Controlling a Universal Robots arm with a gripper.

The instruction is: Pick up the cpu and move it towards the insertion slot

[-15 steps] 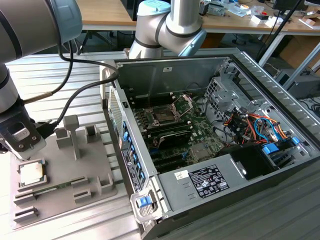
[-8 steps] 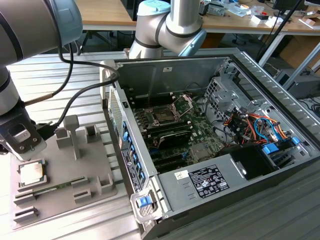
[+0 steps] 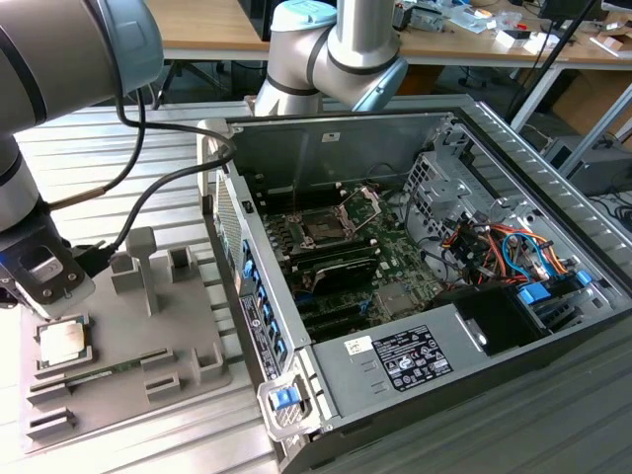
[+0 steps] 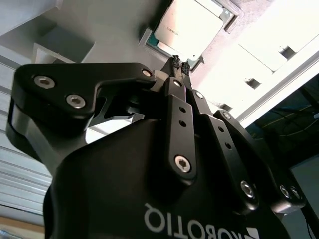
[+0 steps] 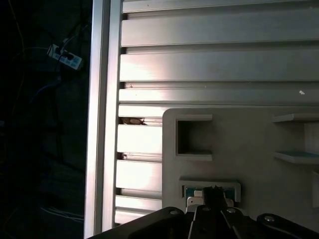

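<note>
The cpu (image 3: 61, 341) is a small flat square chip with a pale silver top, lying in the square recess of the grey tray (image 3: 188, 336) at the exterior view's left. My gripper (image 3: 51, 308) hangs just above it, pointing down. In the second wrist view the black fingers (image 4: 174, 117) come together at the gripper (image 4: 179, 62), shut, right at the edge of the cpu (image 4: 192, 27); whether they touch it I cannot tell. The insertion slot (image 3: 321, 227) is the square socket with its metal frame hinged up, on the green motherboard inside the open computer case.
A thin green memory stick (image 3: 94, 373) lies on the tray beside the cpu, and grey posts (image 3: 143, 267) rise from the tray. The case wall (image 3: 247, 286) stands between tray and motherboard. Drive cage and cables (image 3: 494, 247) fill the case's right. Slatted aluminium table (image 5: 219, 64) lies beneath.
</note>
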